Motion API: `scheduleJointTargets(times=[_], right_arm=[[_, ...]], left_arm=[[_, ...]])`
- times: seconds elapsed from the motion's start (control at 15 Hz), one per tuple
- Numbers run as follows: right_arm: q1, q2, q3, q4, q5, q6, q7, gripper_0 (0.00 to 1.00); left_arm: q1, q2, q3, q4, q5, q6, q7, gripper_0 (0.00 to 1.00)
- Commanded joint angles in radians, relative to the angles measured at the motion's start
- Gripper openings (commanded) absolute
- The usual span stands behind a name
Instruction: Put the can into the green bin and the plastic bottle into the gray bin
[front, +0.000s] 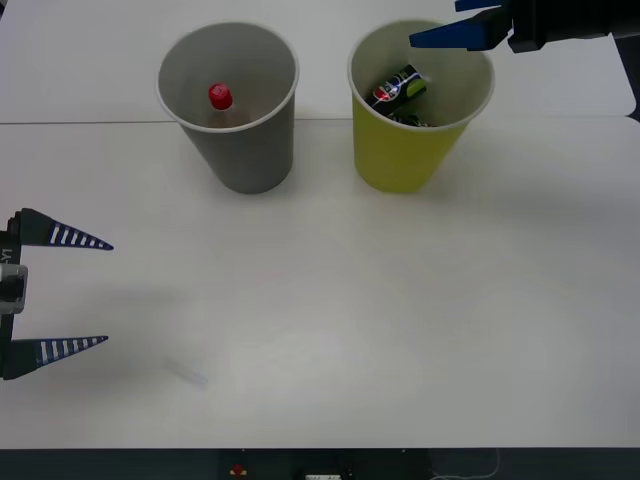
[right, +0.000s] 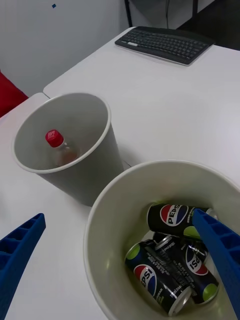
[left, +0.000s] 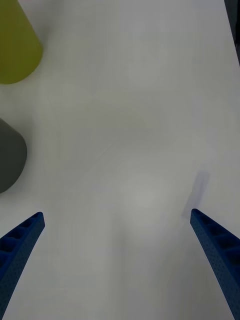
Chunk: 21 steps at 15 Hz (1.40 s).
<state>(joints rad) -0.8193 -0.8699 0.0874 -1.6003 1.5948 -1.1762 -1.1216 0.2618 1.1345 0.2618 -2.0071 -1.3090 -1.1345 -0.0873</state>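
Note:
The gray bin (front: 240, 150) stands upright at the back left of the table, and the plastic bottle (front: 220, 100) stands inside it, red cap up. To its right stands the green bin (front: 400, 155), with several dark cans (front: 400, 87) lying in its bottom. My right gripper (front: 435, 24) hangs open above the green bin's far rim with nothing between its fingers. The right wrist view looks down into both: the cans (right: 172, 216) in the green bin (right: 102, 235), the bottle (right: 59, 147) in the gray bin (right: 92, 167), my right gripper (right: 117, 215). My left gripper (front: 107, 293) rests open at the table's left edge.
A black keyboard (right: 165, 44) lies on the table behind the bins. A faint pale mark (front: 186, 372) sits on the tabletop near the left gripper (left: 116, 214). The left wrist view catches the green bin (left: 15, 47) and gray bin (left: 7, 157) at its edge.

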Motion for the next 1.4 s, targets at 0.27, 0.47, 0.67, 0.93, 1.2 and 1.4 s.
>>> scheduleJointTargets(times=[0.27,0.47,0.67,0.93,1.2,1.4], right_arm=[[0.313,-0.055,-0.155,-0.339,-0.038,0.0,0.049,1.0],[0.459,-0.07,-0.225,-0.449,-0.064,0.0,0.151,1.0],[0.583,-0.075,-0.282,-0.487,-0.13,0.0,0.309,1.0],[0.721,-0.084,-0.334,-0.517,-0.167,0.0,0.476,1.0],[0.835,-0.084,-0.385,-0.517,-0.185,-0.043,0.62,1.0],[0.907,-0.072,-0.42,-0.517,-0.184,-0.071,0.694,1.0]], left_arm=[[0.0,0.0,0.0,0.0,0.0,0.0,0.0,1.0],[0.0,0.0,0.0,0.0,0.0,0.0,0.0,1.0],[0.0,0.0,0.0,0.0,0.0,0.0,0.0,1.0],[0.0,0.0,0.0,0.0,0.0,0.0,0.0,1.0],[0.0,0.0,0.0,0.0,0.0,0.0,0.0,1.0],[0.0,0.0,0.0,0.0,0.0,0.0,0.0,1.0]])
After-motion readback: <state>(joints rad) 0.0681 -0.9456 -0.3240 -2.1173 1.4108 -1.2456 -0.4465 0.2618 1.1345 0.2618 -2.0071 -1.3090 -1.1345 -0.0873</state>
